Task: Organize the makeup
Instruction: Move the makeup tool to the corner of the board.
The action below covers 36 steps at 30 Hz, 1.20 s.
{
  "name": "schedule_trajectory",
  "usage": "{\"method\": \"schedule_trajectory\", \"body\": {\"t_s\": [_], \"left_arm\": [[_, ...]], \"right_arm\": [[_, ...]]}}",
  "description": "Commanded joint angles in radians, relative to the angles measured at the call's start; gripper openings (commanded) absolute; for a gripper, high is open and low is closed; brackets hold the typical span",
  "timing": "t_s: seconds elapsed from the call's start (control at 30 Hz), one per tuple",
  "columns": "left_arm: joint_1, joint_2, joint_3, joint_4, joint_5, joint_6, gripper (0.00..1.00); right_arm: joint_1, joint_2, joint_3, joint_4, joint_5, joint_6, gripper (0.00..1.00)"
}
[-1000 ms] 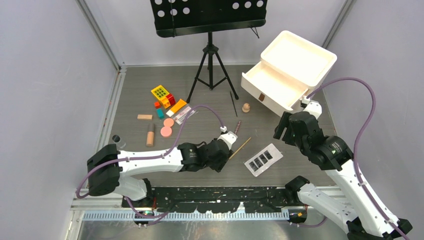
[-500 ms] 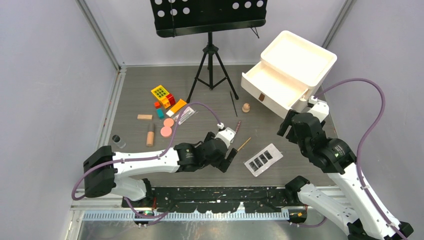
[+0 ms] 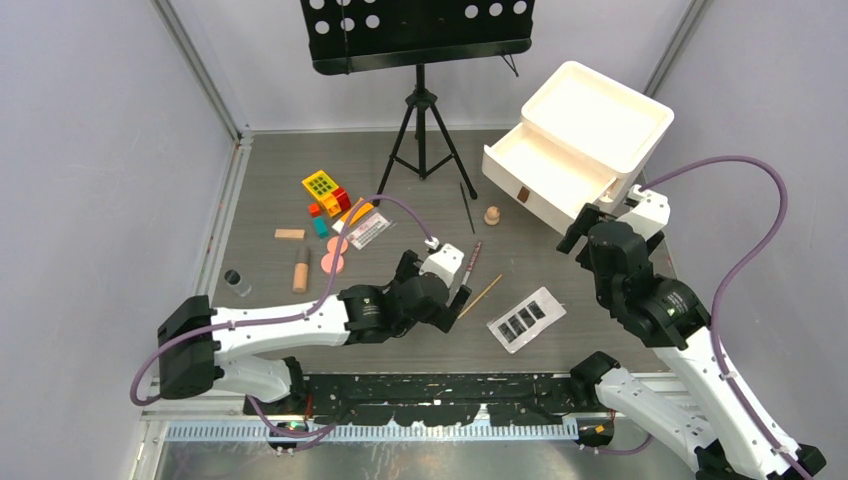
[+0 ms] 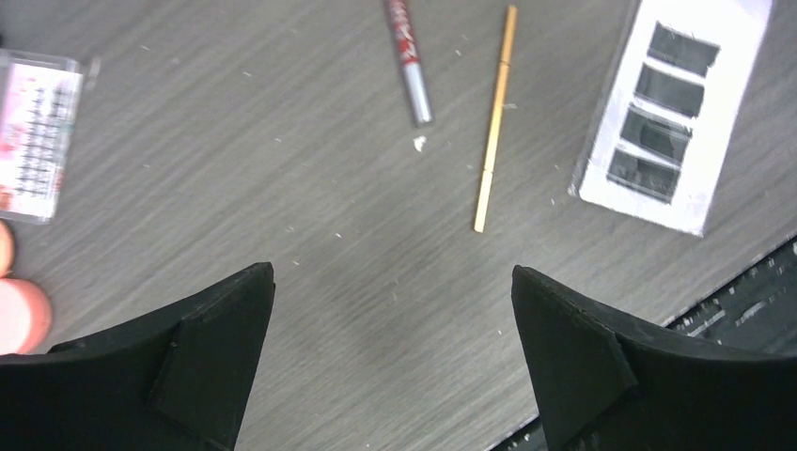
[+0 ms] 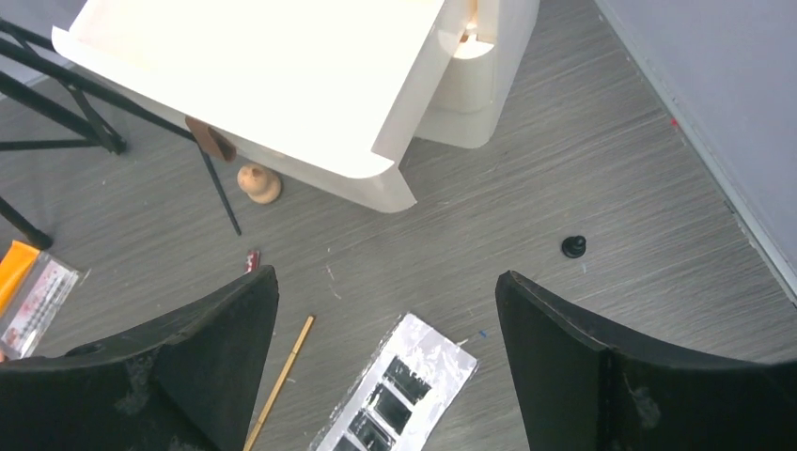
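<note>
Jaws apart, gold pencil (image 4: 495,117) just ahead

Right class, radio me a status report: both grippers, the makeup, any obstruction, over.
Left gripper open, empty. Right gripper open, empty. Gold pencil, white palette loose on table, outside open drawer. Tripod leg close to drawer.

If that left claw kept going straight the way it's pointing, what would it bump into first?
Probably the bare table: the left gripper, jaws open, angles down at grey surface. Just beyond lies the thin gold pencil, which comes next if it skims low; depth is hard to judge.
</note>
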Motion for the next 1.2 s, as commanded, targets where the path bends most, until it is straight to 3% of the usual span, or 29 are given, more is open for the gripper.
{"method": "schedule_trajectory", "body": {"t_s": [0.0, 0.3, 1.17], "left_arm": [[0.004, -0.054, 0.022, 0.059, -0.156, 0.000, 1.00], [0.074, -0.051, -0.023, 0.146, -0.051, 0.000, 1.00], [0.101, 0.089, 0.044, 0.175, 0.017, 0.047, 1.00]], "right_arm": [[0.003, 0.009, -0.013, 0.106, 0.078, -0.038, 0.91], [0.004, 0.061, -0.032, 0.176, 0.077, -0.062, 0.98], [0.003, 0.077, -0.090, 0.280, 0.061, -0.108, 0.96]]}}
